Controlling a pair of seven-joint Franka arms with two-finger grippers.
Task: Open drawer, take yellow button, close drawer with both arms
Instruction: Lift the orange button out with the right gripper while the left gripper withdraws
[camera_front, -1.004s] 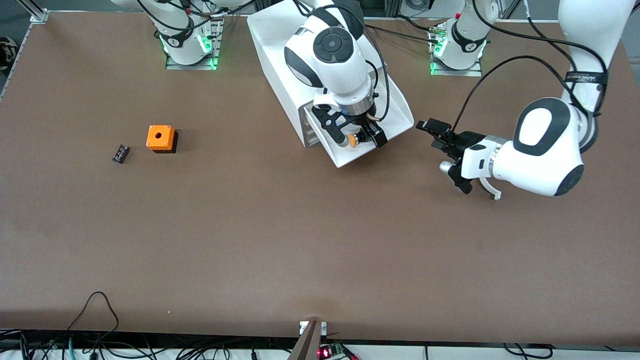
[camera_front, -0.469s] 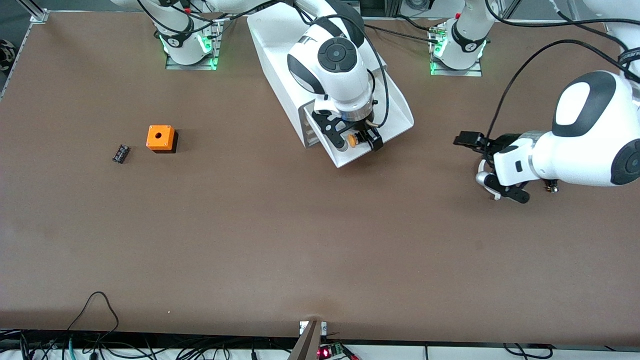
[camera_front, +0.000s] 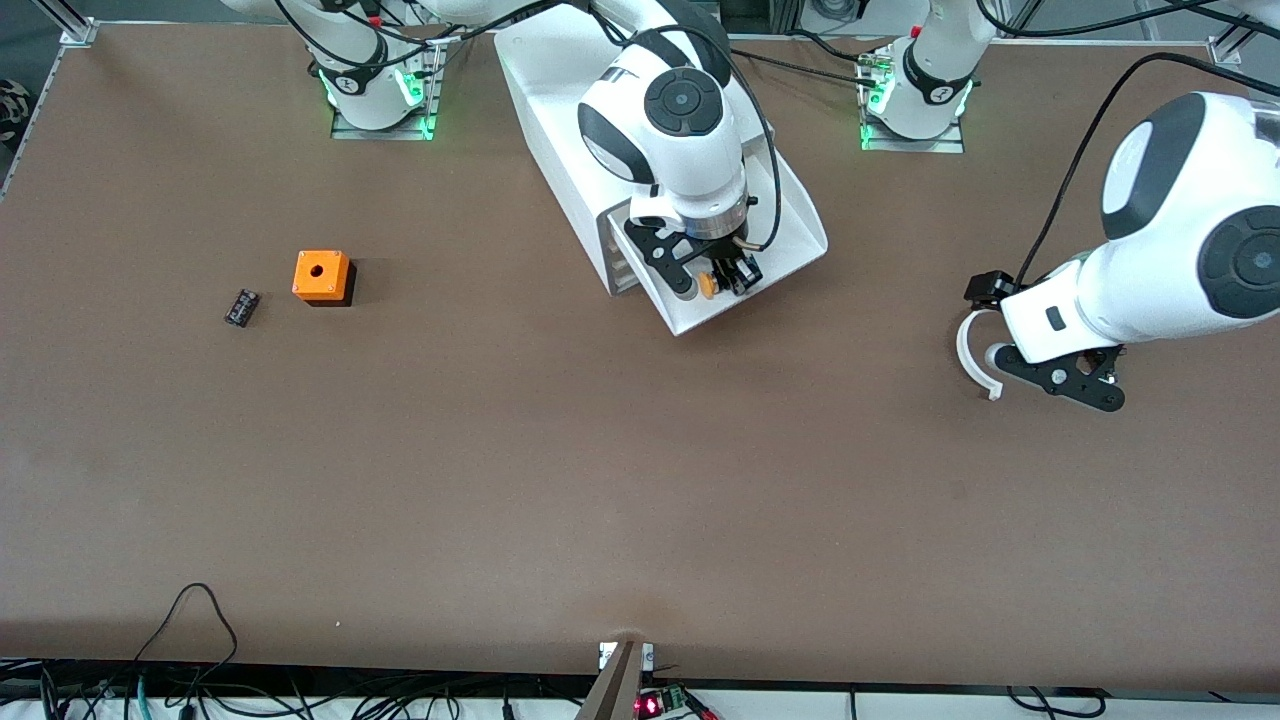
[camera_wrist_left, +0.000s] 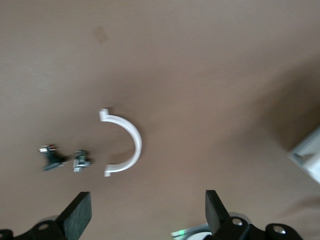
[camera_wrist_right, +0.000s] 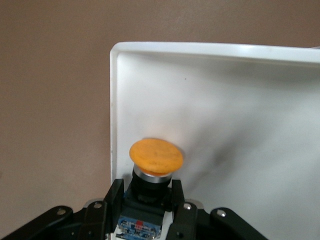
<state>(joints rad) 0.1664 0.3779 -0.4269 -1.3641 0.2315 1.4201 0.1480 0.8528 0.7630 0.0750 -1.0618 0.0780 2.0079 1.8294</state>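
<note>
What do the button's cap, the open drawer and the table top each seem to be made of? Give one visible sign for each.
Button: cap looks like matte orange plastic with an even, dull surface; a shiny ring under it suggests metal.
Drawer: probably smooth white plastic, with rounded moulded corners and a soft sheen.
Table top: brown and matte with no glare, perhaps board or laminate; the look leaves that open.

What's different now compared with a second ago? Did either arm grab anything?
The right gripper, down in the open drawer, closed its fingers on the button. The left gripper, open and empty, swung away from the drawer toward the left arm's end of the table. The orange cube, small black component and drawer stayed put.
</note>
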